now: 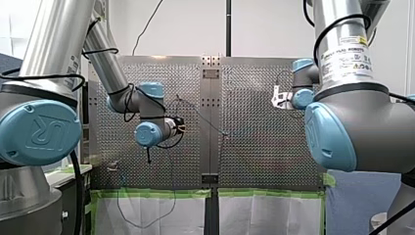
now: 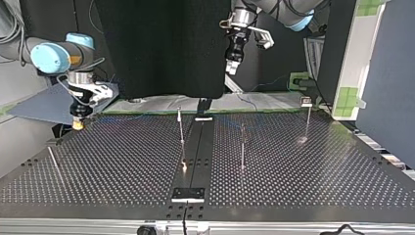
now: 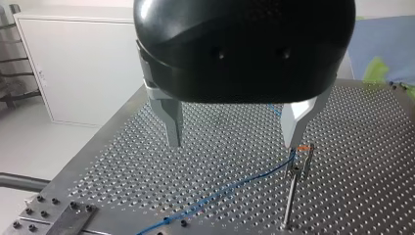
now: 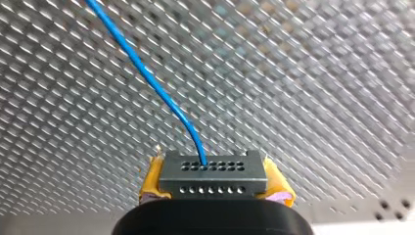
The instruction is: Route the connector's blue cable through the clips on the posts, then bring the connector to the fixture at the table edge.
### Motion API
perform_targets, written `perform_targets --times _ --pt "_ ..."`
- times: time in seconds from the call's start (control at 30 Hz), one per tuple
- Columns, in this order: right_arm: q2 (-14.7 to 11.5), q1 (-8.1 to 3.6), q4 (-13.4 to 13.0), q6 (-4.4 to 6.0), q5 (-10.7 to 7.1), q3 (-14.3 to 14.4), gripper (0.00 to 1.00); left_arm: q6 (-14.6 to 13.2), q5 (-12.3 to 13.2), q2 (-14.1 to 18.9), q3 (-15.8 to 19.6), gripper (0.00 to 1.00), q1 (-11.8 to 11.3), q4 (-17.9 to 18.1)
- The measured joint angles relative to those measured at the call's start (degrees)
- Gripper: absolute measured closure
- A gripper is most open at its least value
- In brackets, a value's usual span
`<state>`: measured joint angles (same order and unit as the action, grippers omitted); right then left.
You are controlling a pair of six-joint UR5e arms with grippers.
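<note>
Clamping connector, right claw; blue cable seated in its hole.

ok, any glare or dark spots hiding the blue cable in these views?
Right wrist view: even light, blue cable plain up to the connector in my right claw. Left wrist view: also plain, up to the clip on the post. Top view: glare spot on the centre strip of the table, cable hardly traceable. Front view: table's upper edge shines, cable only a thin dark line.

Table shiny perforated metal; cable smooth; connector matt.
</note>
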<state>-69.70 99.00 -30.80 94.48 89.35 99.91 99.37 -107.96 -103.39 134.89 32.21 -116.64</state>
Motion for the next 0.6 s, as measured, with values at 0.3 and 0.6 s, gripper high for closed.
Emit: perform_targets --times 0.3,0.6 --pt "-4.3 -4.22 2.2 -2.30 -0.03 -0.2 1.00 -0.9 -1.4 0.0 0.0 0.00 0.0 0.0" --pt "-2.8 -8.44 5.0 -4.61 -3.29 -2.1 1.00 -2.2 -2.3 0.0 0.0 0.00 -0.2 -0.3"
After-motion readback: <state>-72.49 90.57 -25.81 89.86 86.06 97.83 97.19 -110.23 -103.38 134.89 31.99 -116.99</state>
